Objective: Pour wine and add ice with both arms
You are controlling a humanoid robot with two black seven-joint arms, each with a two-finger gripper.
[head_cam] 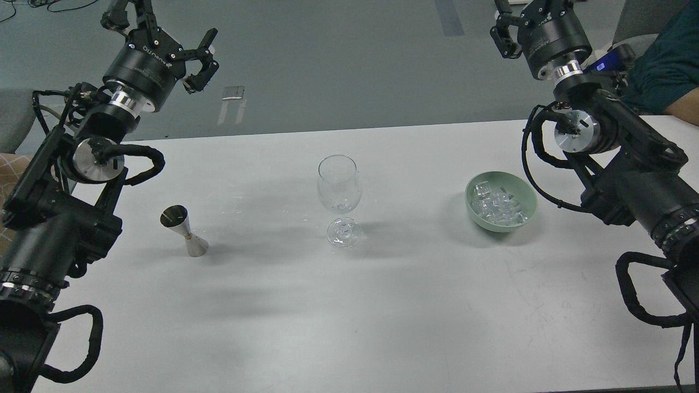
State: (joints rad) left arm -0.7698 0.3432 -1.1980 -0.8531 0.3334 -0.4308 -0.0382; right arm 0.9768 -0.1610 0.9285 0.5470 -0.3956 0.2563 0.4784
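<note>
Three things stand apart on the table [382, 327]: jigger [184, 231], wine glass [339, 199], ice [499, 204] bowl [501, 225]; left pincer [164, 41] released, right pincer [505, 24] unclear.

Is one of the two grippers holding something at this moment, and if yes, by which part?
Nothing is held. The left gripper is open and empty above the table; the right gripper is raised too, partly cut off.

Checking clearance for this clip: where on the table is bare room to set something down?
The near half of the table is bare, in front of the jigger, wine glass and green bowl of ice. Bare gaps also lie between jigger and glass, and glass and bowl. Nothing is crowded; both arms flank the side edges.
</note>
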